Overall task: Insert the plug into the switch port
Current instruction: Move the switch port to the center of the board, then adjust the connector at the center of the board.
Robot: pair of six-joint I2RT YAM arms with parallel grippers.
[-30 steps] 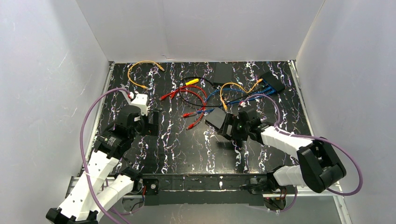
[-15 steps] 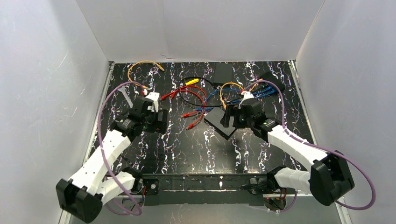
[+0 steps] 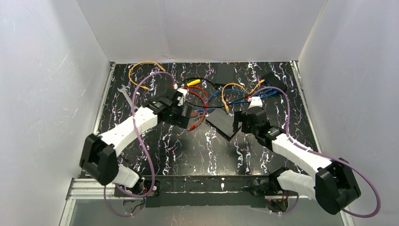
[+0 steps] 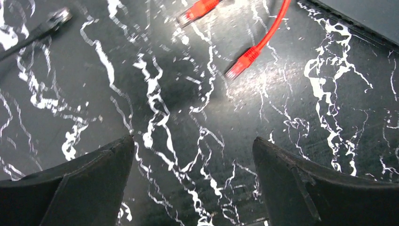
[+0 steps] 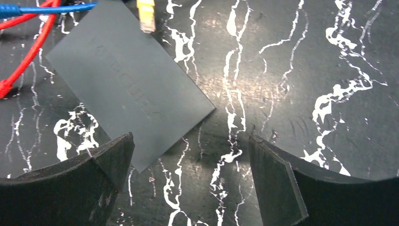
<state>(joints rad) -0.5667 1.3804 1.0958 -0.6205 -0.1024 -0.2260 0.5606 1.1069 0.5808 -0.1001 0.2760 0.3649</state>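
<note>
A flat dark grey switch (image 3: 220, 121) lies mid-table; its top fills the upper left of the right wrist view (image 5: 127, 84). A yellow plug (image 5: 146, 14) rests at its far edge. Two red plugs (image 4: 242, 63) (image 4: 197, 12) lie loose on the table, the nearer one (image 3: 192, 127) just left of the switch. My left gripper (image 3: 183, 120) (image 4: 193, 155) hovers open over bare table, short of the nearer red plug. My right gripper (image 3: 236, 126) (image 5: 190, 143) stands open at the switch's near right corner, its left finger (image 5: 94, 174) beside that corner. Neither holds anything.
Red (image 3: 197, 94), blue (image 3: 244, 99), orange (image 3: 141, 70) and black (image 3: 200, 82) cables tangle across the back half. A second switch (image 3: 274, 81) with blue cables plugged in sits back right, and a dark box (image 3: 225, 73) at the back centre. A black plug (image 4: 59, 16) lies far left.
My left arm has swung right and stretched out towards the red cables. My right arm has drawn slightly right of the switch. Both grippers stay open.
</note>
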